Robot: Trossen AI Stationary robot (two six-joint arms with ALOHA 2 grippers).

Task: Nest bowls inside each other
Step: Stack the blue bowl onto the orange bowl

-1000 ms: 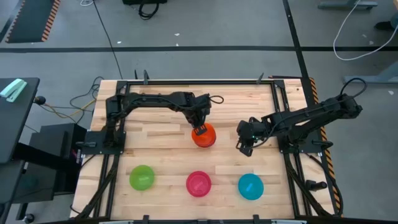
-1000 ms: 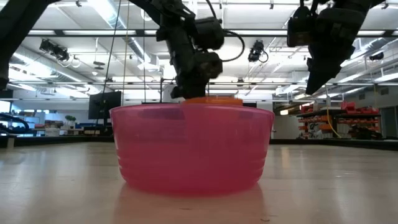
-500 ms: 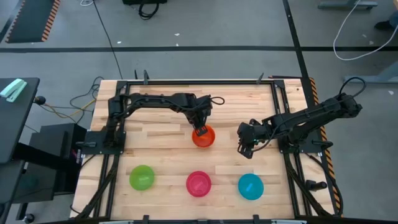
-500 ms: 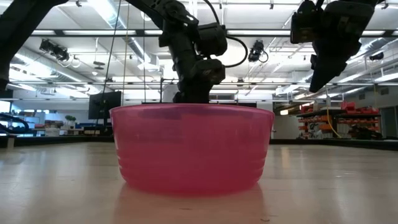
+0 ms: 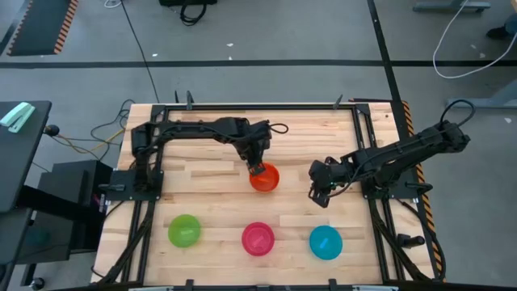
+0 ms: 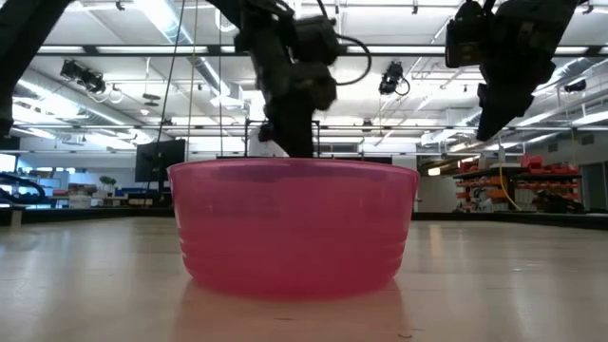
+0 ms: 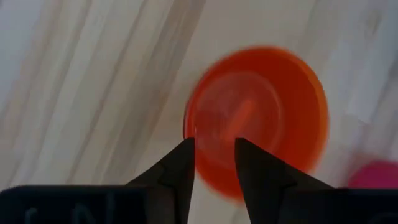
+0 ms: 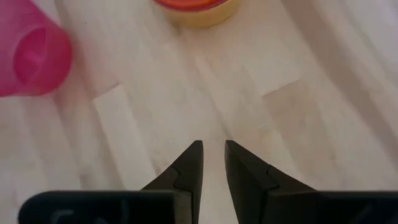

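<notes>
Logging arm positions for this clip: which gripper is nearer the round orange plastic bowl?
Left. The left gripper hangs at the rim of the orange bowl, fingers apart, gripping nothing. The right gripper hovers off to the bowl's side over bare wooden table.

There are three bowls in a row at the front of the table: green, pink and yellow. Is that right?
Not quite. In the high view the front row is the green bowl, the pink bowl and a blue bowl, not a yellow one.
</notes>
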